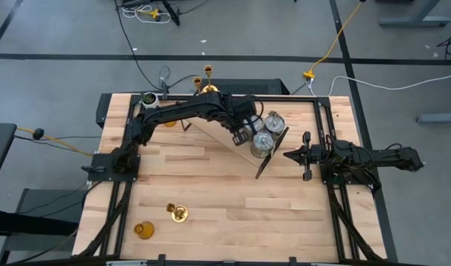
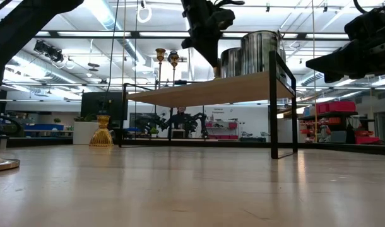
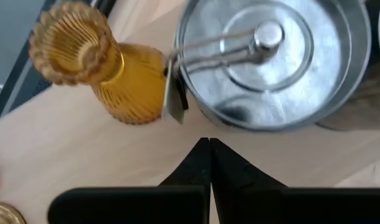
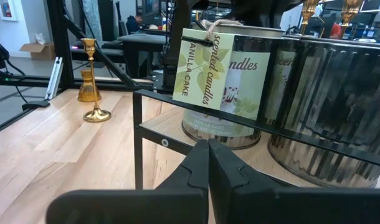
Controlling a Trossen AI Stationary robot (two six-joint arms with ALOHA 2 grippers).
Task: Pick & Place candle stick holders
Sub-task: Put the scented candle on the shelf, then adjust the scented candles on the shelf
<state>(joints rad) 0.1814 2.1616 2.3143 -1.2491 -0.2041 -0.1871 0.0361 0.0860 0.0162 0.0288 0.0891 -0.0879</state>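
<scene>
Looking down on your desk [image 1: 233,199], you see a raised shelf [image 1: 211,122] at the far side. Your left tool [image 1: 244,137] hangs over it with its fingers pressed together, holding nothing. Right below it stand silver tins [image 1: 262,141] and an orange glass holder [image 3: 124,78], seen at a slant in the left wrist view. Your right tool [image 1: 290,155] waits beside the shelf, also pinched together and empty. Near you, a brass stick [image 1: 178,213] and another orange holder [image 1: 143,230] sit on the desk. I think the left arm is closer to those two.
</scene>
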